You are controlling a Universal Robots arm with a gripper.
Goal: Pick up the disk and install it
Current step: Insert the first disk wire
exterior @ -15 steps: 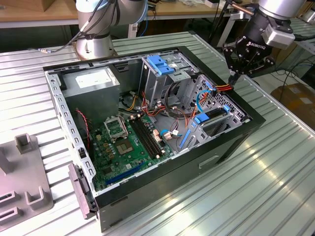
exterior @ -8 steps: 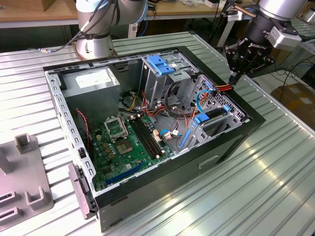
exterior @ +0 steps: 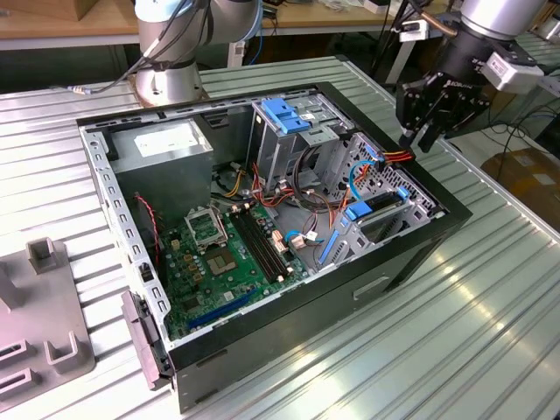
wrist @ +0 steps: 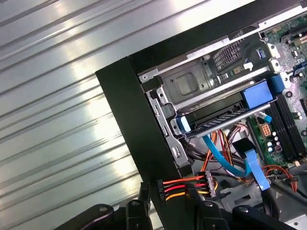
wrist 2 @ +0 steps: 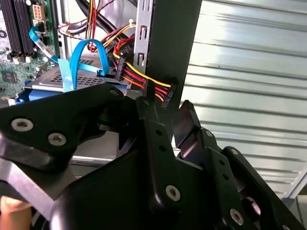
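The disk [exterior: 385, 204] lies flat in the lower bay at the corner of the open computer case [exterior: 411, 254] on the exterior view's right. Blue rails edge it, and a blue data cable runs to it. In the first wrist view the disk [wrist: 216, 117] shows its dark side between blue rail ends. My gripper [exterior: 416, 140] hangs just above the case's wall beside that bay. It is part open around the black connector [wrist: 163, 189] of a red, yellow and black power cable [wrist 2: 139, 76], lying over the black wall. In the second wrist view the gripper [wrist 2: 165, 108] has the connector at its tips.
Inside the case are a grey power-supply box [exterior: 166, 149], a metal drive cage with a blue top [exterior: 289, 118] and the green motherboard [exterior: 219, 254] with loose wiring. The arm's base [exterior: 171, 61] stands behind the case. A grey fixture [exterior: 44, 306] sits at the exterior view's left.
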